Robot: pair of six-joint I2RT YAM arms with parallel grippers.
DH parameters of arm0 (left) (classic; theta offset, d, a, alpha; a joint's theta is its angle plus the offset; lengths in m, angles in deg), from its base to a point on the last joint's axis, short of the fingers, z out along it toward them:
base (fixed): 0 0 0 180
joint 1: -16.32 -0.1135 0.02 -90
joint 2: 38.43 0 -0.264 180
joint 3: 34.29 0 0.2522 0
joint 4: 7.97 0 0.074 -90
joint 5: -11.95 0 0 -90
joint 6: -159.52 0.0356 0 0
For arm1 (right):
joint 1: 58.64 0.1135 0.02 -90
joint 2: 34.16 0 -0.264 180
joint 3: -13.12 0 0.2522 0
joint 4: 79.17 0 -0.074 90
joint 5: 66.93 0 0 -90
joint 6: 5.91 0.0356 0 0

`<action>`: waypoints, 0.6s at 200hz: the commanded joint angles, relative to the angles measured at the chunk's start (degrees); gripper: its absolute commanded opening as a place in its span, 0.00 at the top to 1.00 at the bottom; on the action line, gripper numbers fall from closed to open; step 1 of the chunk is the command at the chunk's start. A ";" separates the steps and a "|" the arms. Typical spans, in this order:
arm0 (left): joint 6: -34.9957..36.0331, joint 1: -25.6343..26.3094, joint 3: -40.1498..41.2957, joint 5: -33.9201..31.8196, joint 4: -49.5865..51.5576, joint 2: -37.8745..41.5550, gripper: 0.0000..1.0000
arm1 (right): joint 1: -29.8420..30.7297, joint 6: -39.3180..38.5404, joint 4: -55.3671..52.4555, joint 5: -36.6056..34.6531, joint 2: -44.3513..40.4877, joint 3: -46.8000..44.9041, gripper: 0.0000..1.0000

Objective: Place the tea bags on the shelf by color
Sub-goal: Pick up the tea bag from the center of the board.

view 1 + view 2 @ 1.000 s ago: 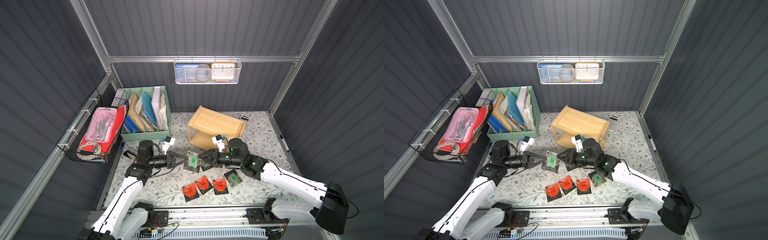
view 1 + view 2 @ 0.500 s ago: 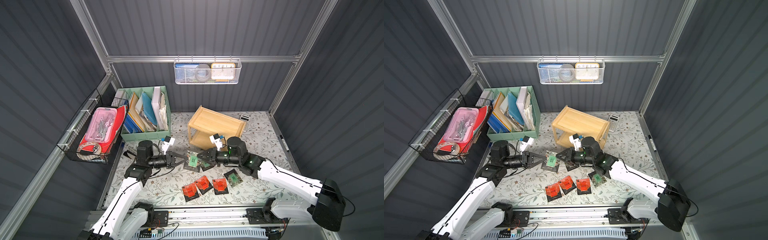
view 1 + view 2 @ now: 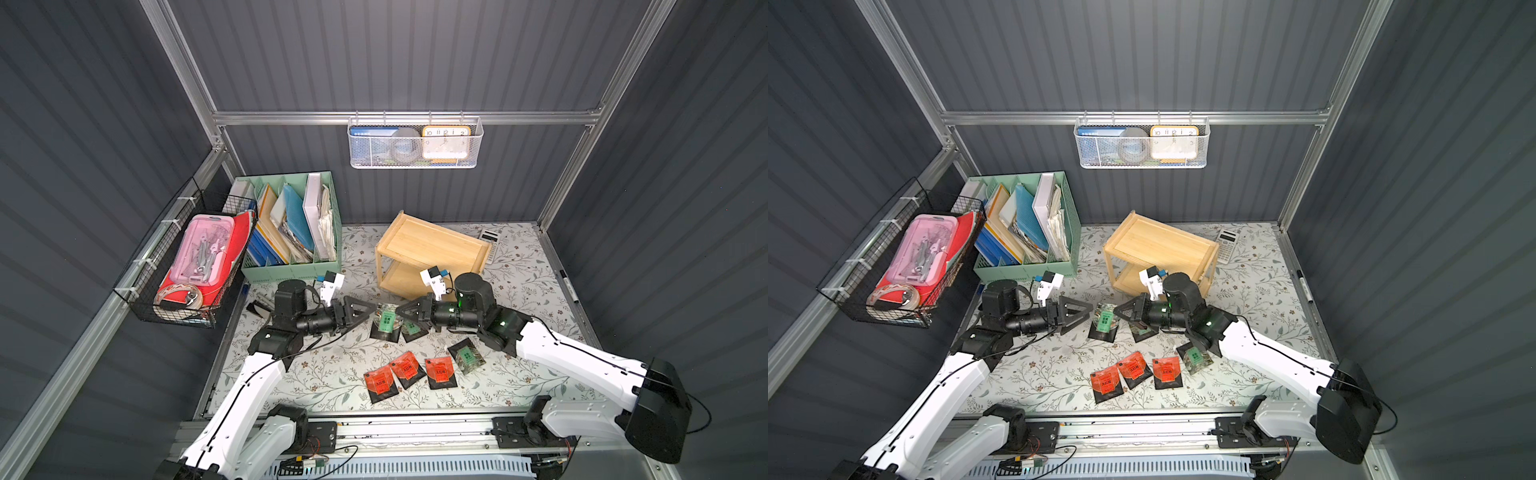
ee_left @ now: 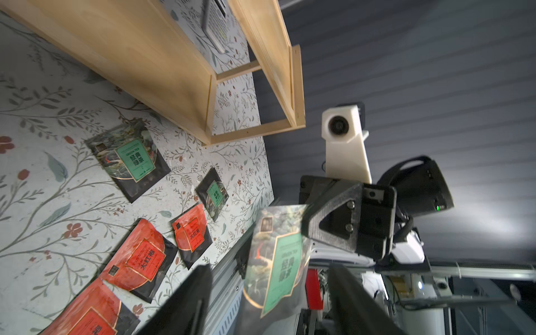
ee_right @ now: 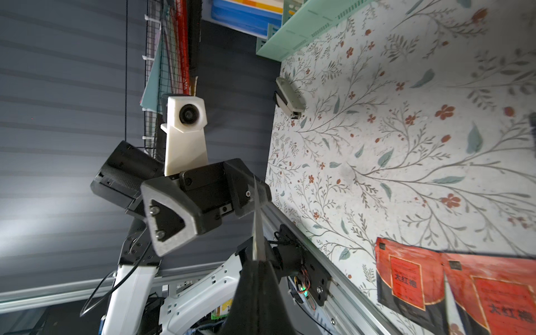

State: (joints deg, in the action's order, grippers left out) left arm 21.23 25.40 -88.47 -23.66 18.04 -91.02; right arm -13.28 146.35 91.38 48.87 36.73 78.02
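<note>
While the right gripper [image 3: 402,312] is clamped on one green tea bag [image 3: 387,316], pinching it near an upper corner and holding it clear of the bench [image 3: 316,374], the left gripper [image 3: 366,316] faces it from the other side with its jaws spread wide. Seen from the left wrist, the bag hangs upright between the two left fingers [image 4: 188,301], with a gap on either side (neither finger touches it). From the right wrist it shows edge-on, a thin line running out of the closed right gripper.

Both grippers meet over the middle of the bench, in front of the shelf [image 3: 432,245], which stands at the back, turned at an angle. Two more green bags [image 3: 467,356] lie flat on the bench, one just under the right gripper, the other nearer the front beside that arm. Three red tea bags [image 3: 407,368] lie in a loose row towards the front edge, their corners overlapping, well apart from the shelf.
</note>
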 commanded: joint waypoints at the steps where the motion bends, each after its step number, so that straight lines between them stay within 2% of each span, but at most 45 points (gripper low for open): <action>1: -5.01 0.06 -1.66 -10.35 3.28 1.57 0.13 | 0.01 -1.45 -5.30 -6.72 -3.61 2.78 1.00; 14: -8.70 0.02 -1.67 -14.42 3.87 2.52 0.07 | -0.01 -0.86 -6.11 -9.99 -4.89 2.83 1.00; 59: -18.09 0.09 -2.42 -23.36 5.71 6.52 0.00 | 0.06 3.30 -5.74 -20.37 -7.51 3.42 1.00; 87: -22.11 0.08 -2.82 -25.87 3.67 8.21 0.00 | 0.21 6.98 -5.10 -23.65 -7.27 4.15 1.00; 120: -25.45 0.15 -2.71 -25.32 0.64 8.04 0.00 | 1.10 11.83 -2.32 -26.09 -5.76 4.24 1.00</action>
State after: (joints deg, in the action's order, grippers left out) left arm 0.18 25.40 -89.96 -47.46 21.06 -83.09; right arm -12.99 153.65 86.82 26.67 30.00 80.99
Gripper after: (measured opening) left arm 0.997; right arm 0.045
